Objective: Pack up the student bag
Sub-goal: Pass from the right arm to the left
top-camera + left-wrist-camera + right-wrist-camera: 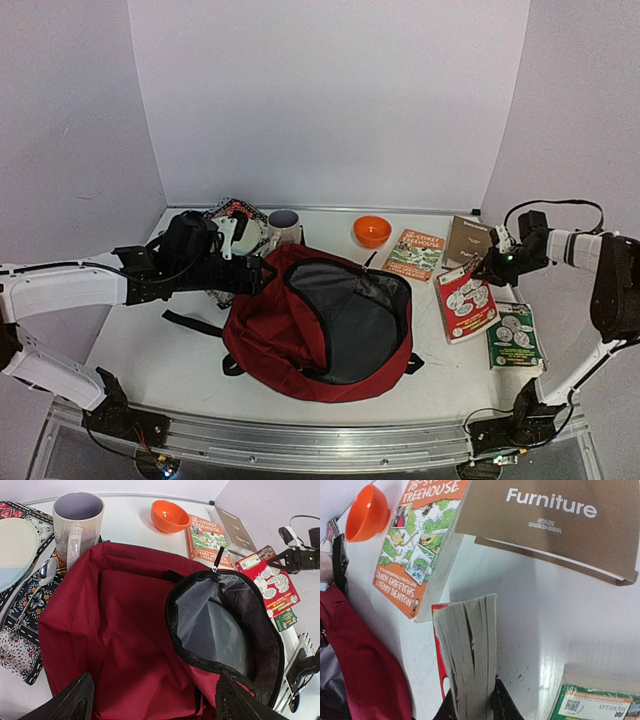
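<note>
Top external: student bag (265, 335) diagonal, right-facing; left gripper (250, 275) agape, book (466, 303) in right gripper (490, 264).

- Mug (77, 522): upright, beside the plate (15, 550).
- Plate and spoon (42, 575): on a patterned placemat (20, 630).
- Orange bowl (170, 515): near the Treehouse book (206, 540).
- Furniture book (555, 515): beside the Treehouse book.
- Red book (466, 300): one end apparently raised off the table (180, 350).
- Green book (514, 337): flat, just beside the red book.
</note>
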